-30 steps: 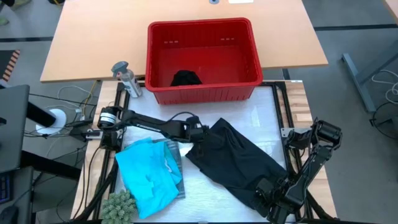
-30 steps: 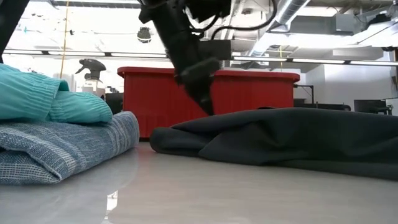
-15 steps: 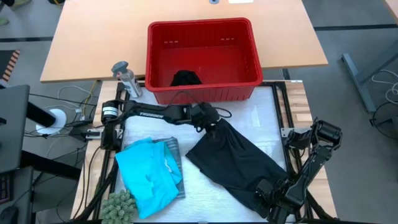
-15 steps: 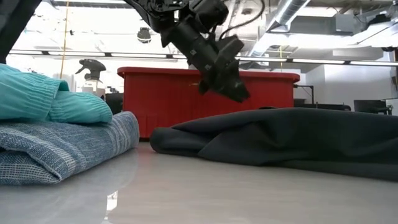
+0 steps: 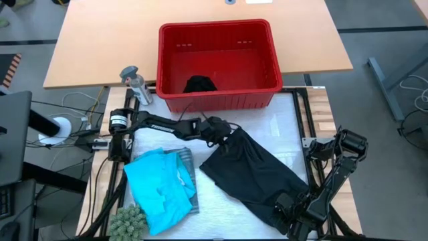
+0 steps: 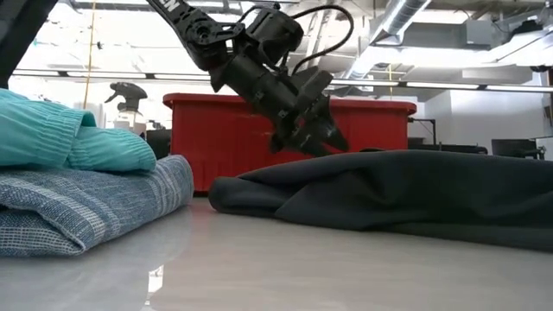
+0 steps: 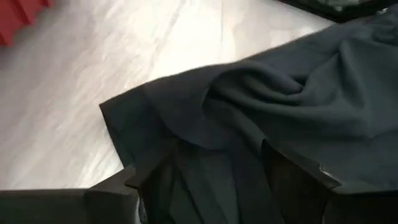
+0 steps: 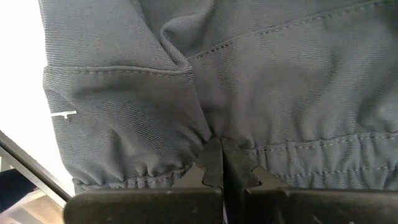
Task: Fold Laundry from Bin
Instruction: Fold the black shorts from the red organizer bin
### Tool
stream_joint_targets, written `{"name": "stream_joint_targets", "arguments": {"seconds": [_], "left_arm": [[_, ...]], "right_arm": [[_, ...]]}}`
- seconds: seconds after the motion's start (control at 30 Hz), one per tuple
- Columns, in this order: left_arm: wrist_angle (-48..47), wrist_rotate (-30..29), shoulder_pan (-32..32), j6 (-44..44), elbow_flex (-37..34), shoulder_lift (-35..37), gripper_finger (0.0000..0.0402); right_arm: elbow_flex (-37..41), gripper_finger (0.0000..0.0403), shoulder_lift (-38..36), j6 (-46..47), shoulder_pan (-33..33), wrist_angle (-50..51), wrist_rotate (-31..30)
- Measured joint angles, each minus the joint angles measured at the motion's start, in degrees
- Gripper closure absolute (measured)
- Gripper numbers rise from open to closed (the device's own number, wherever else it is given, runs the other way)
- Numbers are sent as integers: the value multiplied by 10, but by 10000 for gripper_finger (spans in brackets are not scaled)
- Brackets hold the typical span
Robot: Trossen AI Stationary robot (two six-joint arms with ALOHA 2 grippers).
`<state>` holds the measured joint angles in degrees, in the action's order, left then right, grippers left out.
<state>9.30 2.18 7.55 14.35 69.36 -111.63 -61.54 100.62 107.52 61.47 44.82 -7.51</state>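
Fingers of my left gripper (image 5: 226, 134) stand spread wide apart over the upper corner of the black garment (image 5: 257, 171), and nothing is between them; in the left wrist view the dark cloth (image 7: 280, 112) lies bunched in soft folds just ahead of the two finger tips. From the low view this gripper (image 6: 315, 130) hangs tilted just above the garment's rumpled top (image 6: 406, 190), with the arm reaching in from my left side.

My right gripper (image 5: 292, 206) sits at the garment's lower end, near the front right corner of the white counter (image 5: 281, 127). Its fingers (image 8: 217, 163) are pressed together on a gathered hem of the black garment (image 8: 186, 81), pinching a small tuck of the stitched edge.

The garment itself lies spread diagonally across the counter, from the middle down toward my right side. To its left, only a narrow gap away from it, the turquoise garment (image 5: 157, 191) rests on top of the blue-grey striped garment (image 5: 189, 175), both in a neat stack; the low view shows the turquoise piece (image 6: 60, 138) lying on the striped one (image 6: 95, 203).

Behind the counter stands the red bin (image 5: 217, 100), with one more black piece of laundry (image 5: 200, 84) lying on its floor. A small grey bottle (image 5: 136, 84) stands just beside the bin's left wall.
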Motion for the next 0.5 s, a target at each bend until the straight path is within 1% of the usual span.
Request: {"name": "stream_joint_targets", "arguments": {"seconds": [0.13, 0.2, 0.27, 0.4, 0.5], "left_arm": [[40, -6, 1, 19, -13, -17, 180], [34, 1, 3, 27, -15, -34, 180], [63, 4, 3, 33, -4, -56, 180], [77, 17, 3, 44, 20, -87, 180], [72, 28, 3, 48, 35, -97, 180]], "right_arm": [[0, 387, 0, 0, 0, 0, 0], [0, 387, 0, 0, 0, 0, 0], [0, 387, 0, -2, 0, 0, -1], [0, 387, 0, -9, -1, -5, 0], [0, 387, 0, -11, -1, -5, -1]]}}
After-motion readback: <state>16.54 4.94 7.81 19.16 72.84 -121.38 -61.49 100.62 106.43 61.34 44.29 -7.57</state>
